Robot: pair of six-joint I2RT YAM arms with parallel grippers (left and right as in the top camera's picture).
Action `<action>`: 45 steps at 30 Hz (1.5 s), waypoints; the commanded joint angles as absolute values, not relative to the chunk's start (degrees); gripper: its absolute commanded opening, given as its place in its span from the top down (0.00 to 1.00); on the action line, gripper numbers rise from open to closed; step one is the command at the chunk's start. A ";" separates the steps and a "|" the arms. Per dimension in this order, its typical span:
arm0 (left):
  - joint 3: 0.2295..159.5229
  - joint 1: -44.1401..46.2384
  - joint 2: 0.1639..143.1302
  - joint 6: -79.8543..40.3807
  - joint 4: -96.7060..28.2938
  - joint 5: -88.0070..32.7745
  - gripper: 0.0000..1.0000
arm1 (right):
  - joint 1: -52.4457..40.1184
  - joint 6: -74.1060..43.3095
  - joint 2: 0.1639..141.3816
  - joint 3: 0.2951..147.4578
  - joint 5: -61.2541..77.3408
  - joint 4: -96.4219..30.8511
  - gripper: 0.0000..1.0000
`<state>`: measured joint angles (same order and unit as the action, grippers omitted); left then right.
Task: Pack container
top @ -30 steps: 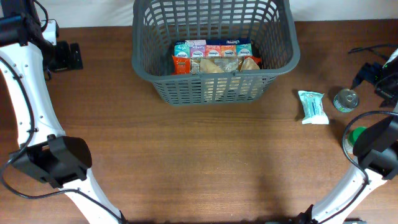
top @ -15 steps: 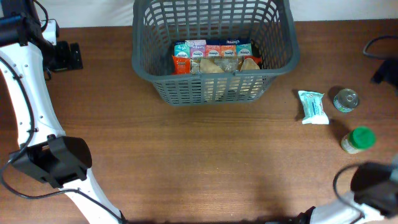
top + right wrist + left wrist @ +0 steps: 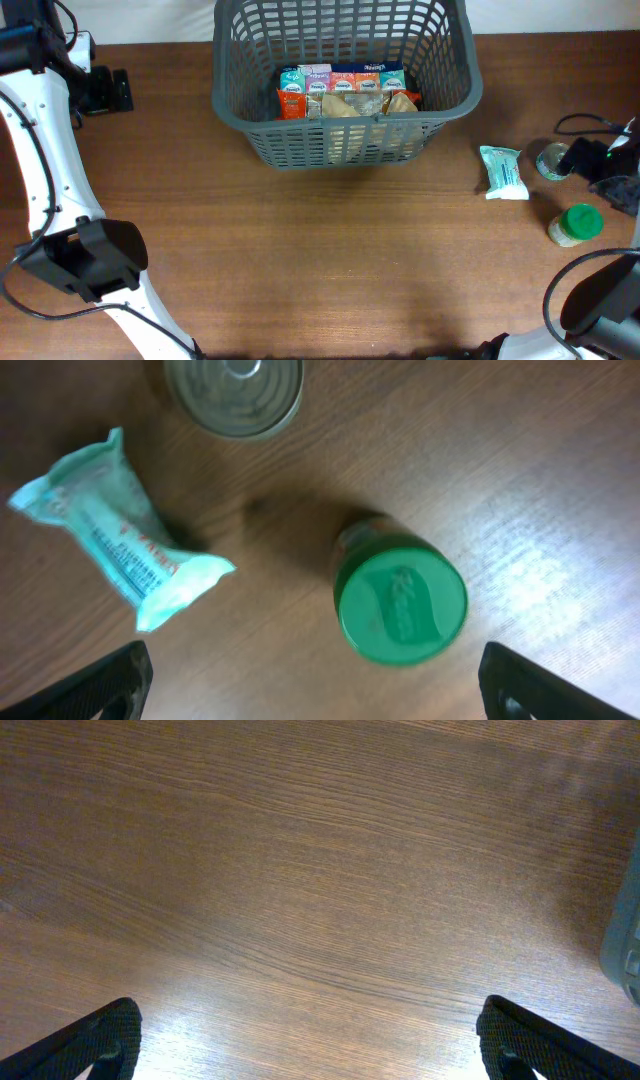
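The container point(image 3: 448, 108), a large dark grey slotted basket, stands at the table's far middle and holds several snack packets point(image 3: 345, 88). A jar with a green lid point(image 3: 576, 223) stands at the right, and it also shows in the right wrist view point(image 3: 400, 600). A teal packet point(image 3: 502, 171) point(image 3: 120, 550) and a small round can point(image 3: 550, 160) point(image 3: 235, 390) lie beside it. My right gripper point(image 3: 605, 175) point(image 3: 312, 660) hangs open and empty above the jar and the can. My left gripper point(image 3: 105, 90) point(image 3: 308, 1010) is open over bare wood at the far left.
The white arm links run down both sides of the table: the left one point(image 3: 50, 190) and the right one point(image 3: 600, 290). A black cable point(image 3: 580, 122) loops near the can. A pale cloth point(image 3: 150, 20) lies beyond the table's far edge.
My right arm swung out toward the right edge, then came back. Its gripper now sits nearer the front, between the can and the jar. The left arm and the items have not moved.
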<state>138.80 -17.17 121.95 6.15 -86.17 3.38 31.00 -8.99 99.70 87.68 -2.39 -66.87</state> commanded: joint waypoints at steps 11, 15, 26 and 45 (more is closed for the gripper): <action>138.78 -17.43 121.99 5.41 -86.17 2.96 0.01 | 36.93 -10.09 100.73 82.30 -0.97 -63.96 0.01; 138.78 -17.43 121.99 5.41 -86.17 2.94 0.01 | 39.16 -8.32 100.73 80.05 2.39 -63.18 0.01; 138.78 -17.43 121.99 5.41 -86.15 2.94 0.01 | 39.42 -9.17 100.77 74.81 2.42 -56.88 0.01; 138.78 -17.43 121.99 5.41 -86.17 2.94 0.01 | 39.42 -12.88 103.24 70.67 1.50 -48.36 0.01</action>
<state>138.80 -17.17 121.95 6.15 -86.17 3.38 39.44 -11.60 100.90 71.00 1.56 -48.21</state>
